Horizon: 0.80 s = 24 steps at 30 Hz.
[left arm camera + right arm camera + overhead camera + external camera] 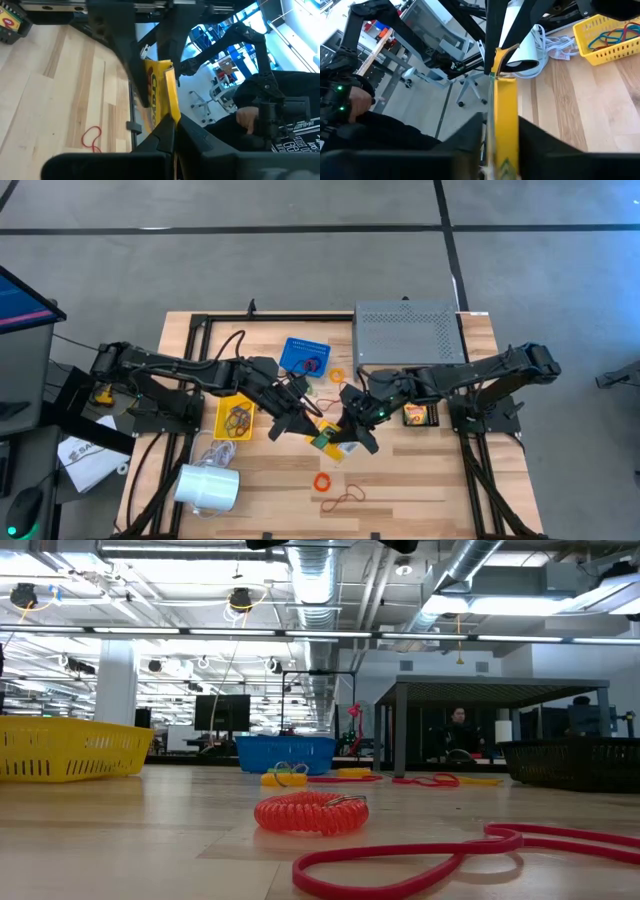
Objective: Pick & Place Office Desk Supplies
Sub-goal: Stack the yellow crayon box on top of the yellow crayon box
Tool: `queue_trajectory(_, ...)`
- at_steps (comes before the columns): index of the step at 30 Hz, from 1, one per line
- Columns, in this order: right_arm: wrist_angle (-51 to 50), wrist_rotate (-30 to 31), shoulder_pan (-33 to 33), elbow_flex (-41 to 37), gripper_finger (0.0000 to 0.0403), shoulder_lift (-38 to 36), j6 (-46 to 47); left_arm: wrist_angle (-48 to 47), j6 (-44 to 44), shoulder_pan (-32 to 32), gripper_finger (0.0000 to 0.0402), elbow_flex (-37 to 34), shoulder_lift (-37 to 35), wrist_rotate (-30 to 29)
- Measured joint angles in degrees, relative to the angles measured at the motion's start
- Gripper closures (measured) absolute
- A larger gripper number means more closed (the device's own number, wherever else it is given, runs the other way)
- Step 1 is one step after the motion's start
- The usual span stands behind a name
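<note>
A yellow-green crayon box [326, 439] hangs above the middle of the table between my two grippers. My left gripper [303, 423] comes at it from the table's left and is shut on one end. My right gripper [350, 434] comes from the right, its fingers closed on the other end. The left wrist view shows the box [161, 92] edge-on past my left fingers. In the right wrist view the box [503, 107] stands edge-on between my right fingers. The low view shows a little of both grippers at its top edge, but not the box. A second crayon box [418, 416] lies in a black basket at the right. My left gripper pinches the crayon box's near end [172, 117] between its two fingers, coming level from the table's left, slightly downward. The box is clear of the table. My right gripper has the box's opposite end [501, 145] between its two fingers, one on each broad face. It comes from the table's right, slanting slightly down.
A yellow basket [236, 417] of rubber bands and a white cylinder with a cord [208, 487] are at the left. A blue basket [304, 355] and a grey perforated shelf [408, 332] stand at the far side. An orange coil [310, 812] and a red band [450, 855] lie near the front.
</note>
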Motion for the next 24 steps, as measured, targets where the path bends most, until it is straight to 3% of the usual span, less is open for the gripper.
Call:
queue_trajectory(3, 0.0, 0.0, 0.0, 0.0, 0.0377, 0.0, -0.7, 0.0, 0.0, 0.1, 0.0401, 0.0, 0.0, 0.0)
queue_trajectory(14, 0.0, 0.0, 0.0, 0.0, 0.0376, -0.1, 0.5, 0.1, 0.0, 0.1, 0.0384, 0.0, 0.0, -0.1)
queue_trajectory(24, 0.0, 0.5, -0.5, 0.0, 0.0376, -4.4, 2.2, 0.1, -0.1, 3.2, 0.0305, 0.1, -3.5, -0.1)
